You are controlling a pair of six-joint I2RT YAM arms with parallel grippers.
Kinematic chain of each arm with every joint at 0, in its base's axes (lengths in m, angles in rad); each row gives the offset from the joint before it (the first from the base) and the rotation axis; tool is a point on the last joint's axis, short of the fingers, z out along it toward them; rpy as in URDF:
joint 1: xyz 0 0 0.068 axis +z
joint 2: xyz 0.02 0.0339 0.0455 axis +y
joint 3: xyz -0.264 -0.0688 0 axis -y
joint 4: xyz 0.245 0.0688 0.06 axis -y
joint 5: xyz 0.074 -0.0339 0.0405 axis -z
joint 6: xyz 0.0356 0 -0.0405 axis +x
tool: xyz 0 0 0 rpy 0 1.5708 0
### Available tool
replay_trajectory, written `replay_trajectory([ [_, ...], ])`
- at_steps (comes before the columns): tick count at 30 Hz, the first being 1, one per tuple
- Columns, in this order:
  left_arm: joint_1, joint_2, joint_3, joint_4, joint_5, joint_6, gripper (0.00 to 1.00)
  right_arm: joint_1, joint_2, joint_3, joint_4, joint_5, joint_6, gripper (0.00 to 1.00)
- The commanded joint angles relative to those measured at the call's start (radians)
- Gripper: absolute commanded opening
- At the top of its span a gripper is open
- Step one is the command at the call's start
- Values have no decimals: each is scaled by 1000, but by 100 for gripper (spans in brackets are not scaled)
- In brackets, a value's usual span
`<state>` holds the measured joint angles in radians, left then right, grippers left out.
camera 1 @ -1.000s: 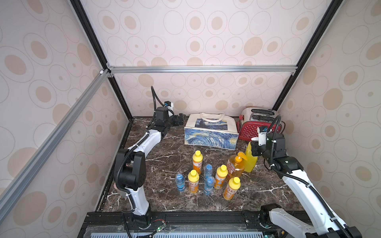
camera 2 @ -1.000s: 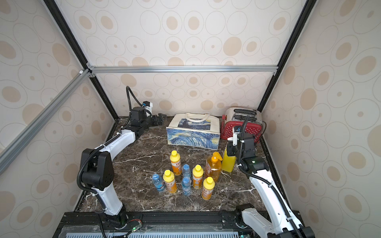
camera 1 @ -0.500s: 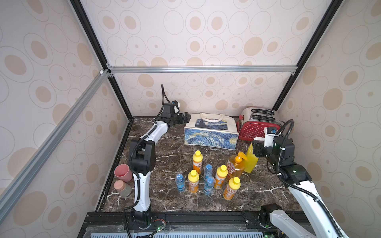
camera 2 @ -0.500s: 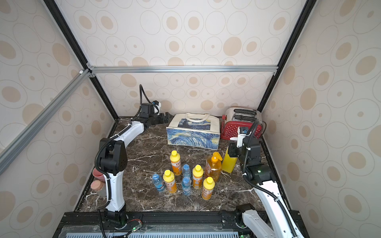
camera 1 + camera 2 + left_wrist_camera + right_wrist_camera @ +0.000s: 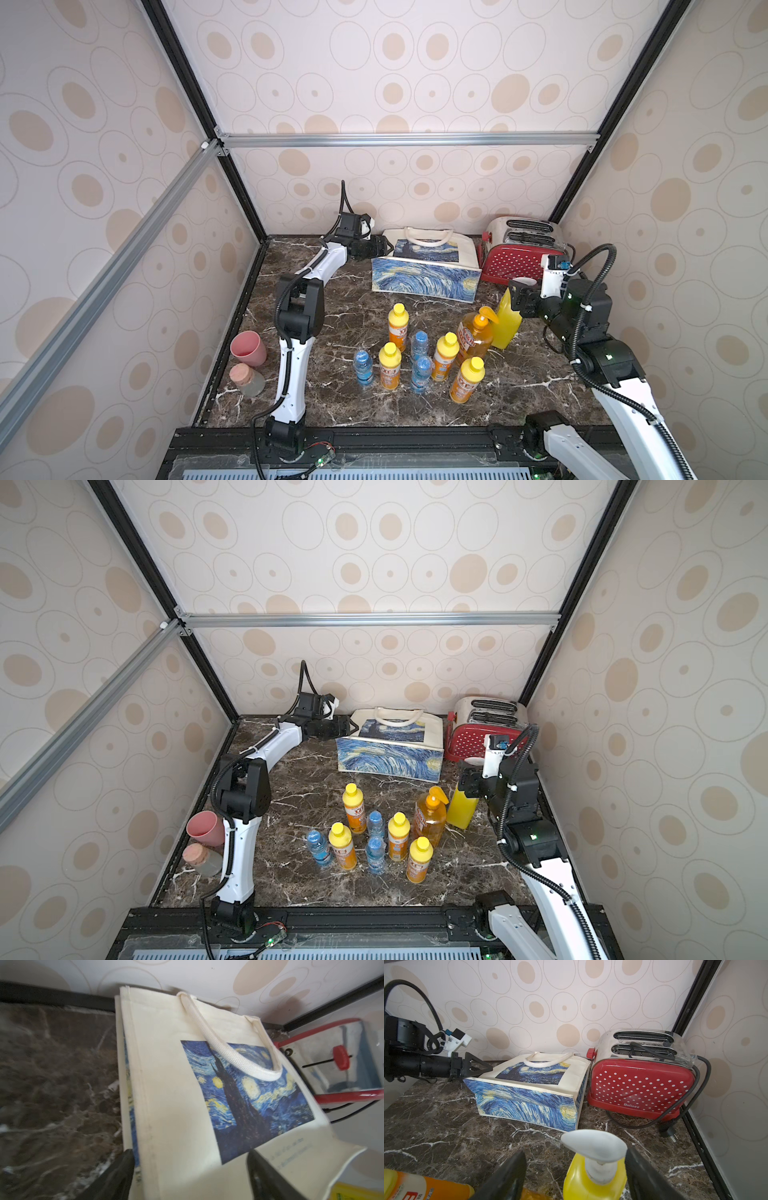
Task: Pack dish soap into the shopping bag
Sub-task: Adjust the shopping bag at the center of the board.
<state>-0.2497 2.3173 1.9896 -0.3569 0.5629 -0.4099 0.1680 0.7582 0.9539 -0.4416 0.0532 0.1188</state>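
Yellow dish soap (image 5: 579, 1186), pump inside spread right claw (image 5: 575, 1153)

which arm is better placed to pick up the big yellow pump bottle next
Right. The right gripper sits open around the neck of the big yellow pump bottle; the left gripper is far off, at the edge of the shopping bag.

L arm (image 5: 325, 261) far fwd, R arm (image 5: 584, 309) bent; both jaws apart

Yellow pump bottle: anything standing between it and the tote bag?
Nothing visible: bare marble tabletop runs from the yellow pump bottle to the tote bag; the red toaster stands beside it, off that line. But the tote lies on its side, no open mouth showing.
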Motion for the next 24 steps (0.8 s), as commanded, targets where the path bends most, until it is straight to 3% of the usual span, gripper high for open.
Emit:
replay_trajectory([
  [1, -19, 19, 34, -45, 54, 17, 58, -2, -33, 42, -33, -24, 10, 77],
  [4, -21, -16, -15, 4, 46, 11, 20, -1, -45, 63, -53, -45, 12, 77],
  [7, -22, -96, -118, 101, -11, 10, 2, -1, -41, 93, -84, -80, 12, 75],
  [15, -22, -299, -354, 327, -98, 8, 0, -1, -25, 143, -129, -171, 10, 71],
  [24, -19, -547, -587, 428, -238, 52, 0, -1, -3, 151, -136, -215, 14, 68],
])
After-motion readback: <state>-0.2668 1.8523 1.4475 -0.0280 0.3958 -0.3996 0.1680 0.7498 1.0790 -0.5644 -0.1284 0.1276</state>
